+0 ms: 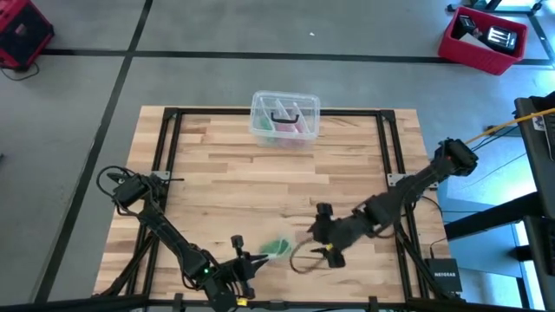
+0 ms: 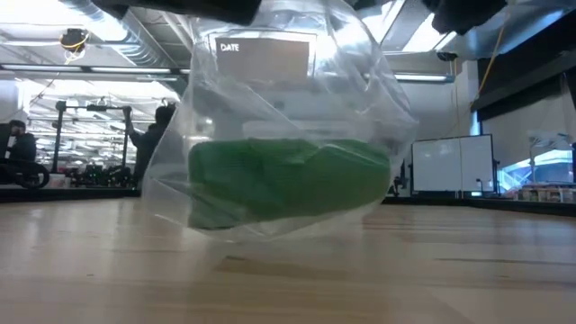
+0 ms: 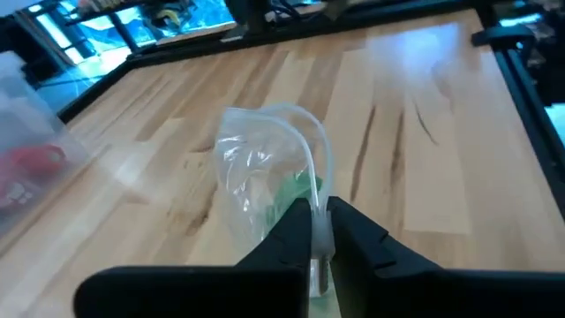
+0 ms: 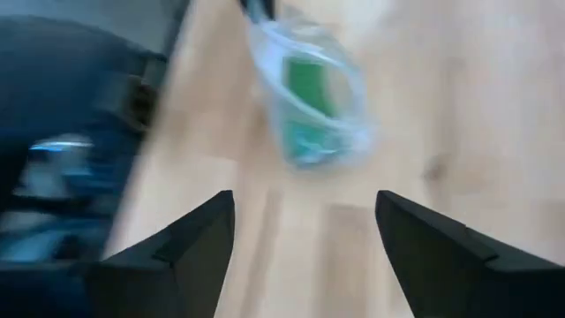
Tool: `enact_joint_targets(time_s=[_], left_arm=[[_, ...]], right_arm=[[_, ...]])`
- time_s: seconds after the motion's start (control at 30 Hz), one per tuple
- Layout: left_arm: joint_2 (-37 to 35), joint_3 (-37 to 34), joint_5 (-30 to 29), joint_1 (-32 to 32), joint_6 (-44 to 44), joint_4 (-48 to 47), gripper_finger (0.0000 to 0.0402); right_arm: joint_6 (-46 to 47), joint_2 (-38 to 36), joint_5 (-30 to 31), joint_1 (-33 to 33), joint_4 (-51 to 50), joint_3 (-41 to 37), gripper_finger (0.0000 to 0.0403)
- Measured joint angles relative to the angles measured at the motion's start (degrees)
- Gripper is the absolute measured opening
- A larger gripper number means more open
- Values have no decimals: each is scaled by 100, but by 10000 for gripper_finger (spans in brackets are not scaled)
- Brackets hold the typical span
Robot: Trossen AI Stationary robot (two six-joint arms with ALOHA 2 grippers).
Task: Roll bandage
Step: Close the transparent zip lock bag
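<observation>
The bright green bandage (image 1: 276, 249) sits inside a clear plastic bag (image 2: 279, 135) with a DATE label, near the table's front edge. My left gripper (image 1: 245, 257) is shut on the bag, coming at it from the left. My right gripper (image 1: 328, 236) stands open just right of the bag, touching nothing. In the right wrist view the bag and bandage (image 4: 309, 88) lie ahead of its spread fingers. My left gripper pinches a bunched edge of the clear bag (image 3: 320, 225) between its two fingers (image 3: 291, 234). The fingers come nearly level from the table's left, slanting a little down. The bag hangs with the bandage (image 2: 288, 175) in its lower part, and its bottom looks just off the wood.
A clear plastic box (image 1: 284, 117) with pink and dark items stands at the table's far edge, in the middle. A thin dark loop (image 1: 302, 257) of cable hangs from my right gripper. Black frame rails (image 1: 386, 147) run along the table's sides.
</observation>
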Motion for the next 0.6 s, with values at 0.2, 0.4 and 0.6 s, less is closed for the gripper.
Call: enact_joint_targets(time_s=[0.2, 0.4, 0.6], left_arm=[[-96, 0, -264, -75, -161, -2, 9], [-188, 4, -258, -171, -67, 52, 19], [-188, 4, -238, -224, 10, 93, 18]], right_arm=[[-1079, 181, 1008, 234, 1792, -491, 276], [-2126, 804, 1141, 100, 2946, -800, 276], [-1976, 946, 1239, -29, 2382, -803, 275]])
